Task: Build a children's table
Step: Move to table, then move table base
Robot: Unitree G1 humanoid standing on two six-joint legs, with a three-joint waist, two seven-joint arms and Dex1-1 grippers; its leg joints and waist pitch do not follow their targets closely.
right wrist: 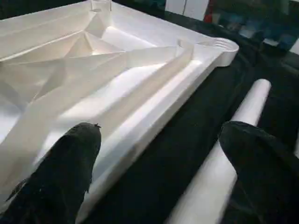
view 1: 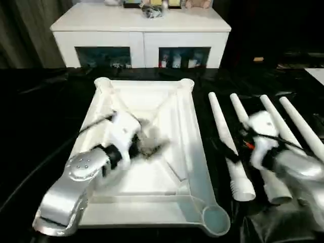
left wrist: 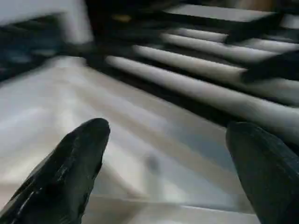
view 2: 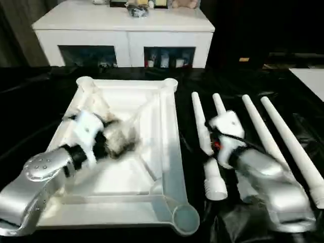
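The white tabletop (view 1: 167,106) lies upside down on black cloth, ribs up, with round sockets (view 1: 216,220) at its corners. Several long white tapered legs (view 1: 223,126) lie side by side to its right. My left gripper (view 1: 146,144) hovers over the middle of the ribbed underside, and the left wrist view shows its fingers (left wrist: 84,158) spread wide with nothing between them. My right gripper (right wrist: 159,140) is open and empty too. It hangs over the legs nearest the tabletop's right rim (right wrist: 154,116).
A white cabinet (view 1: 142,35) with glass-fronted compartments stands behind the work, with small items on top. Black cloth (view 1: 40,126) covers the surface around the tabletop and legs.
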